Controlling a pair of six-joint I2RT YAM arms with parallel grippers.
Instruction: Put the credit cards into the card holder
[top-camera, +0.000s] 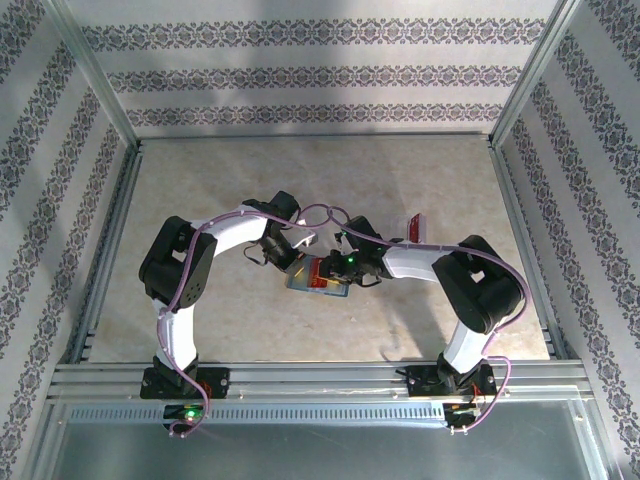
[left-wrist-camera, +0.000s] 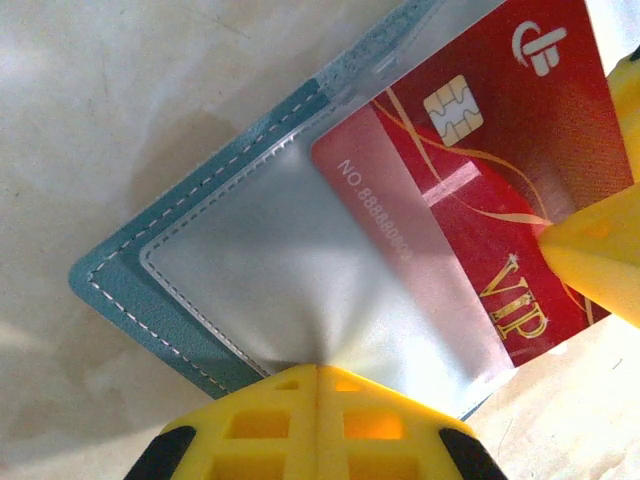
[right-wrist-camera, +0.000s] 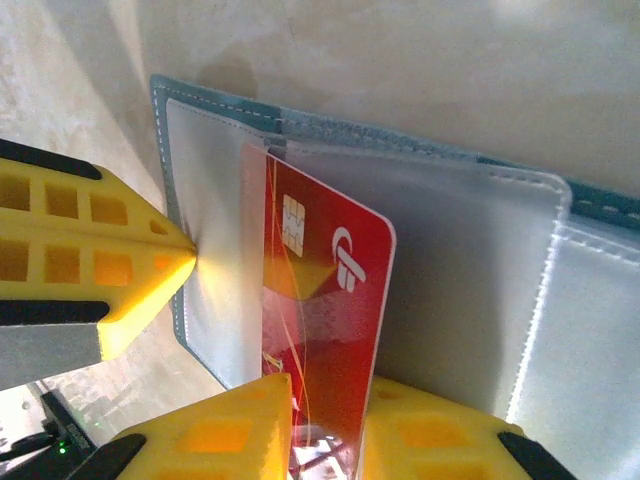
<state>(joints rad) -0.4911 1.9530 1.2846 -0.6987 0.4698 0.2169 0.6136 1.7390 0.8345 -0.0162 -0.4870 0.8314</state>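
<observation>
The teal card holder lies open on the table between both grippers, clear pockets up. A red credit card with a chip stands partly under the clear film of one pocket. My right gripper is part open around this card's near end. My left gripper is shut at the pocket's outer edge, and the film puckers into its tip; the same tip meets the holder's left edge. One yellow finger of the right gripper touches the card's edge.
A second red credit card lies on the table behind the right arm. Metal rails run along the near edge, and patterned walls close in the back and sides.
</observation>
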